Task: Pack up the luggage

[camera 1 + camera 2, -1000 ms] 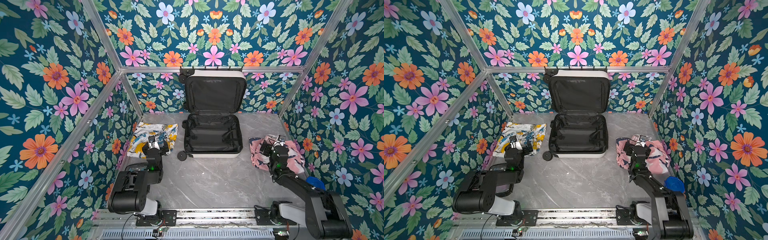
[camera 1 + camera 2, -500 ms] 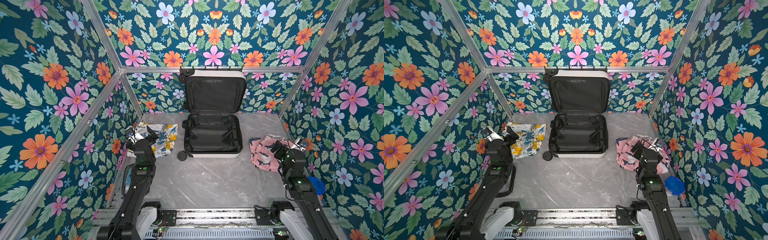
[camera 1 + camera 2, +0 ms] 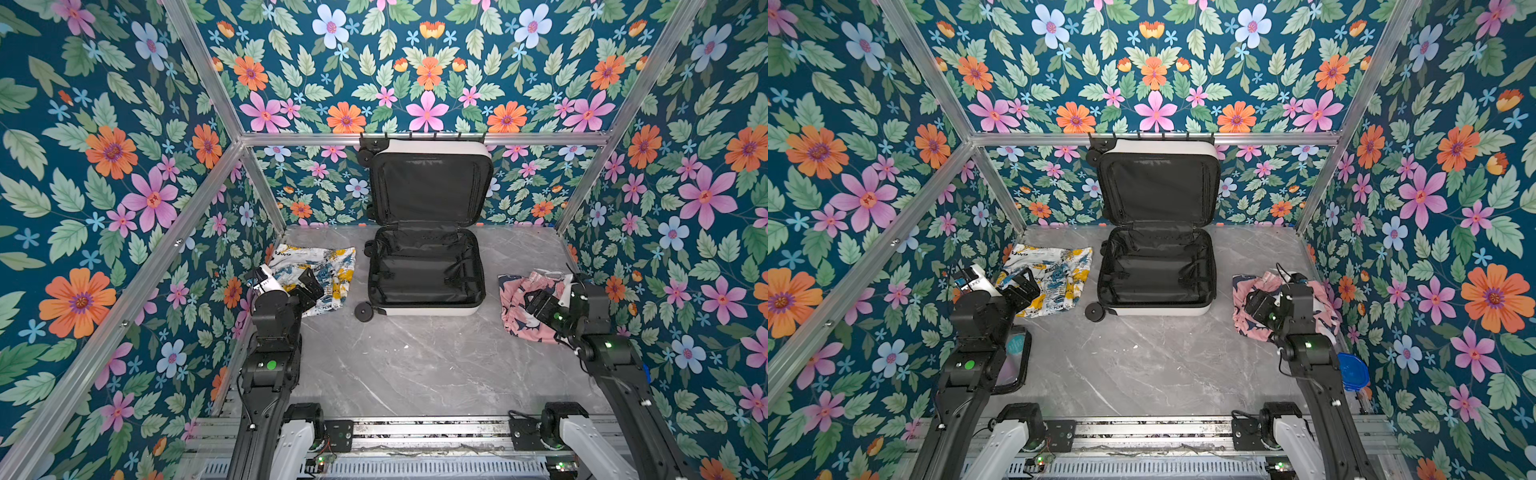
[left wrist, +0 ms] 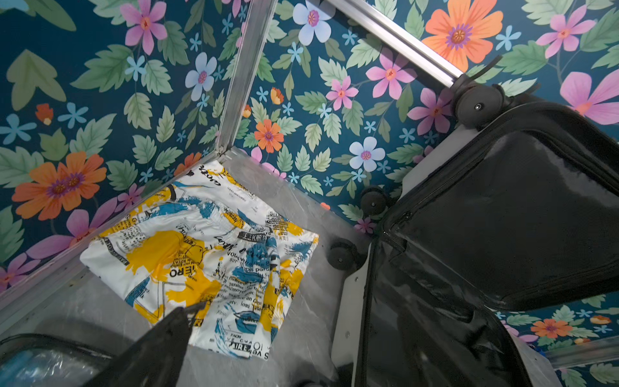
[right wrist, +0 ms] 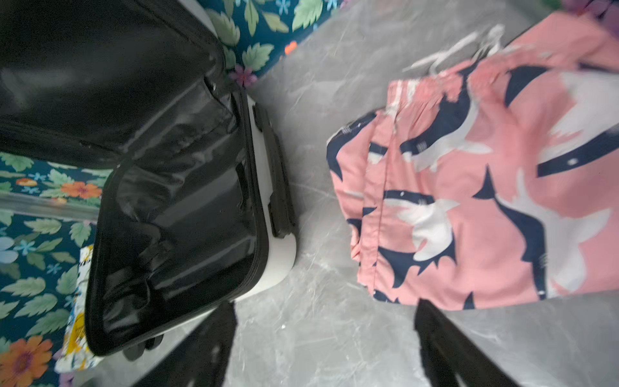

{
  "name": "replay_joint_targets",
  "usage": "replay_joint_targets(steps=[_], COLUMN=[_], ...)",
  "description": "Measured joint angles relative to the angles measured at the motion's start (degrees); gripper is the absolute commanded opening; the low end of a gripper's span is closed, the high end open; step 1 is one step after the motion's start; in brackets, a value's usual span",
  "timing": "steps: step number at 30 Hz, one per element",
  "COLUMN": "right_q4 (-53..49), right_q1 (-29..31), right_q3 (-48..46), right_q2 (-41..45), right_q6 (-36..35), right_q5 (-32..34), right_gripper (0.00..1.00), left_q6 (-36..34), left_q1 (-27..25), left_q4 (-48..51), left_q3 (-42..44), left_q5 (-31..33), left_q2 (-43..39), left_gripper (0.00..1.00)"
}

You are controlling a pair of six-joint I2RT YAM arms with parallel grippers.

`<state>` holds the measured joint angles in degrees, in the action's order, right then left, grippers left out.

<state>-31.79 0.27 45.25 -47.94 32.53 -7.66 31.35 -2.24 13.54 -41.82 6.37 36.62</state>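
Place: a robot test booth in a lab.
Walls: flowered wallpaper panels (image 3: 374, 83) held in bare metal bars (image 3: 299, 138).
Floor: grey marble-look tabletop (image 3: 415, 365).
Equipment: two robot arms (image 3: 270, 365) bolted to a metal rail (image 3: 415, 434).

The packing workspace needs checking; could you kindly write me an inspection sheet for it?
Surface: grey marbled tabletop, a few pale specks near the middle.
Job's things: white suitcase open, lid upright against the back wall, black-lined tub empty; yellow-and-blue printed shorts on its left, pink shark-print shorts on its right, both on the table.
Clutter: clear black-edged pouch beside the left arm; blue plastic item by the right wall, partly hidden.
Grippers: left gripper open over the printed shorts' near edge; right gripper open at the pink shorts' near edge.
Cables: black lead along the left arm.
Surroundings: floral walls, aluminium frame.
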Motion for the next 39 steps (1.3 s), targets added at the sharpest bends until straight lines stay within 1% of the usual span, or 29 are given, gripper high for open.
replay_joint_targets(steps=[2, 4, 6, 9, 11, 18, 21, 25, 30, 31, 32, 34, 36, 38, 39], right_q4=[-1.86, -3.26, -4.48, -6.12, -6.78, -6.80, -6.23, -5.77, -5.68, -5.62, -5.60, -5.62, -5.57, -5.49, -5.49], right_q1=[0.02, 0.00, 0.00, 0.00, 0.00, 0.09, 1.25, 3.91, 4.04, 4.09, 4.13, 4.13, 4.13, 4.13, 4.11], right_q3=[0.94, 1.73, 2.19, 2.82, 3.15, 4.52, 5.68, 8.68, 11.78, 12.28, 12.66, 13.42, 13.90, 13.97, 13.94], right_q2=[-2.75, -5.46, -8.33, -12.72, -15.41, -25.18, -30.45, -36.76, -41.48, -42.03, -42.51, -43.91, -45.29, -46.23, -46.45], right_q6=[-0.02, 0.02, 0.09, 0.20, 0.20, -0.44, -1.27, -1.73, -2.62, -2.75, -2.82, -3.23, -3.26, -3.43, -3.43], right_q5=[-0.79, -1.16, -1.31, -1.07, -0.85, 0.33, 0.76, 2.14, 4.22, 4.74, 4.81, 4.94, 5.25, 5.27, 5.29], right_gripper=[0.74, 0.73, 0.73, 0.76, 0.77, 0.79, 0.80, 0.80, 0.81, 0.80, 0.77, 0.66, 0.59, 0.58, 0.59], left_q6=[0.22, 0.48, 1.25, 1.29, 1.92, 6.80, 9.27, 11.10, 13.25, 13.38, 13.42, 13.55, 13.68, 13.94, 14.34], left_q1=[0.00, 0.00, 0.04, -0.04, -0.04, 0.00, -0.02, -0.02, -0.07, -0.07, -0.07, -0.07, -0.07, -0.07, -0.07], left_q4=[1.36, 1.90, 1.92, 2.38, 2.27, -1.27, -2.03, -2.38, -2.38, -2.36, -2.32, -2.32, -2.32, -2.32, -2.32], left_q3=[0.00, -0.20, -0.96, -1.62, -0.46, 8.28, 12.81, 17.07, 18.88, 19.02, 19.08, 19.10, 19.12, 19.12, 19.06], left_q5=[0.00, -1.86, -4.94, -11.61, -14.62, -22.58, -25.46, -27.45, -28.61, -28.72, -28.74, -28.76, -28.85, -28.85, -28.87], left_q2=[-1.05, -0.98, 1.14, 4.94, 5.35, 1.62, -0.74, -4.94, -7.89, -8.04, -8.15, -8.46, -8.61, -8.31, -8.00], left_gripper=[1.00, 1.00, 1.00, 1.00, 1.00, 0.99, 0.99, 0.99, 0.98, 0.99, 0.98, 0.99, 0.98, 0.98, 0.98])
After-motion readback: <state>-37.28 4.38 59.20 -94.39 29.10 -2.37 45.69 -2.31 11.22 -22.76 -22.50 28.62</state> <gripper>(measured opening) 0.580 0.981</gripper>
